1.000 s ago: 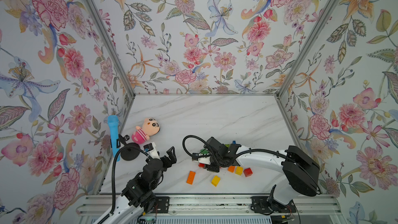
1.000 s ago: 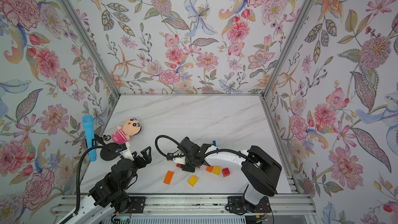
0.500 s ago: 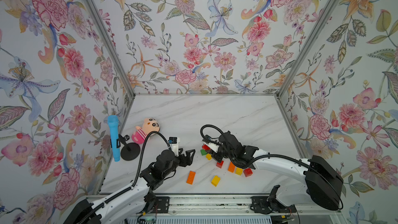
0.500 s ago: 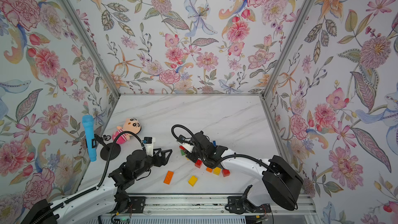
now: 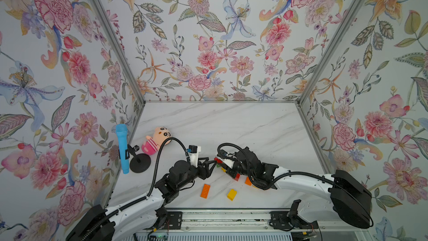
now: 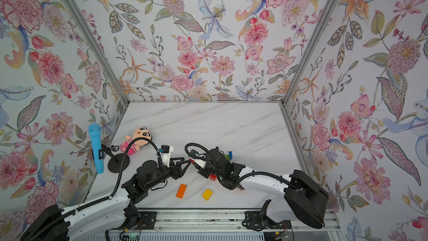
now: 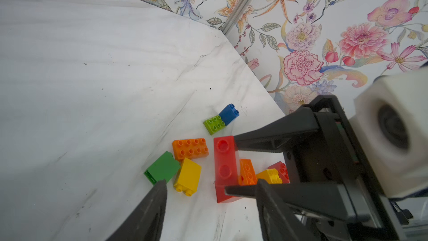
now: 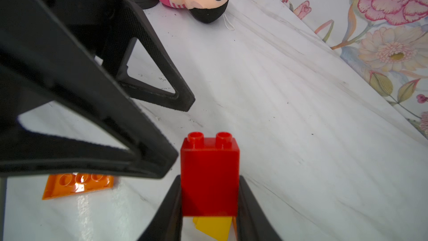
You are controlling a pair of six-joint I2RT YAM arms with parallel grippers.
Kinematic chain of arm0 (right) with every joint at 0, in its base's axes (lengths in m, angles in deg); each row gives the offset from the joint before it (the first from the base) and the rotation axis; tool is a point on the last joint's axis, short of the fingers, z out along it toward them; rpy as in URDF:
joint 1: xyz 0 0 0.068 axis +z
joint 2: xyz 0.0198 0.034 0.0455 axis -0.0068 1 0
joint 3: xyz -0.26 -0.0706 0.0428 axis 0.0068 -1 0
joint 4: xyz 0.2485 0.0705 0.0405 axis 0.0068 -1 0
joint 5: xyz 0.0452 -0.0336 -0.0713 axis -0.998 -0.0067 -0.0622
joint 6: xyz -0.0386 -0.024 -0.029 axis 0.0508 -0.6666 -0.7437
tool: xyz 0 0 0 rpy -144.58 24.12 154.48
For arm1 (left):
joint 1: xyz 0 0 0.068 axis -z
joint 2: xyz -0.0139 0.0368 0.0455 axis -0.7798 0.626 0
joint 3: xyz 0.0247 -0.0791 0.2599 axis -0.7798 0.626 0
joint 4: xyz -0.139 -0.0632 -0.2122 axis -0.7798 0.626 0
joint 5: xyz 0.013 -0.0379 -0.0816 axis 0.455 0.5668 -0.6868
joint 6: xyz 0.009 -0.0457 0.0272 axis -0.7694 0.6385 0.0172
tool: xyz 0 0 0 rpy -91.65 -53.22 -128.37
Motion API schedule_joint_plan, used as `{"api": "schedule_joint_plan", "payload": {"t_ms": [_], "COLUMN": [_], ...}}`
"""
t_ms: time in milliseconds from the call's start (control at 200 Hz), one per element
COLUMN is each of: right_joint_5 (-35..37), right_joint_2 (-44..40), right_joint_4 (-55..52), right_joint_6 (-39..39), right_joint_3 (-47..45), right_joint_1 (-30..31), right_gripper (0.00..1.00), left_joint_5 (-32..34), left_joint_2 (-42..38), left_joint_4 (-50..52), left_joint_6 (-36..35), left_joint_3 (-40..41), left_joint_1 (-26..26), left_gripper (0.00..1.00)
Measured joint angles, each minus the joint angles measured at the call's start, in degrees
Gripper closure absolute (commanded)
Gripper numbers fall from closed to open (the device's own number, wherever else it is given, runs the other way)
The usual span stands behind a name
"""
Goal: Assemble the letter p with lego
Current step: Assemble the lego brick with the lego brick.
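Red lego brick (image 8: 209,158) — glossy, studded, oblong — clamped in R tool (image 8: 209,181); L tool (image 8: 180,132) jaws apart, released.

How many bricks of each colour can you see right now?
Red bricks: 3, one in the right gripper
Orange bricks: 3
Yellow bricks: 3
Green bricks: 2
Blue brick: 1
Total: 12
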State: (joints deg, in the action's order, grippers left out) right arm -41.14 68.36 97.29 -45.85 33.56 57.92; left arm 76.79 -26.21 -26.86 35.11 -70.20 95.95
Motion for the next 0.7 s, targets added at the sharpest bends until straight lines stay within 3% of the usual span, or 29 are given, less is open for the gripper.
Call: {"api": "schedule_joint_plan", "payload": {"t_ms": [375, 560, 701], "right_joint_5": [1.8, 3.5, 4.5], "right_joint_2": [0.0, 0.0, 0.0], "right_joint_4": [3.9, 4.4, 6.1], "right_joint_6": [-1.7, -2.6, -3.2], "right_joint_3": [-2.1, -2.6, -2.6], "right_joint_1": [1.3, 2.1, 2.9], "right_gripper": [0.7, 0.7, 0.7], "left_joint_5": [-1.3, -1.1, -1.5], "left_joint_2": [2.4, 3.2, 3.5], "left_joint_4": [-1.5, -1.3, -1.3], "left_joint_6": [0.2, 0.0, 0.0], "left_joint_3": [-2.2, -2.2, -2.4], "left_joint_1": [1.0, 1.0, 1.3], "left_gripper": [0.71, 0.75, 0.67]}}
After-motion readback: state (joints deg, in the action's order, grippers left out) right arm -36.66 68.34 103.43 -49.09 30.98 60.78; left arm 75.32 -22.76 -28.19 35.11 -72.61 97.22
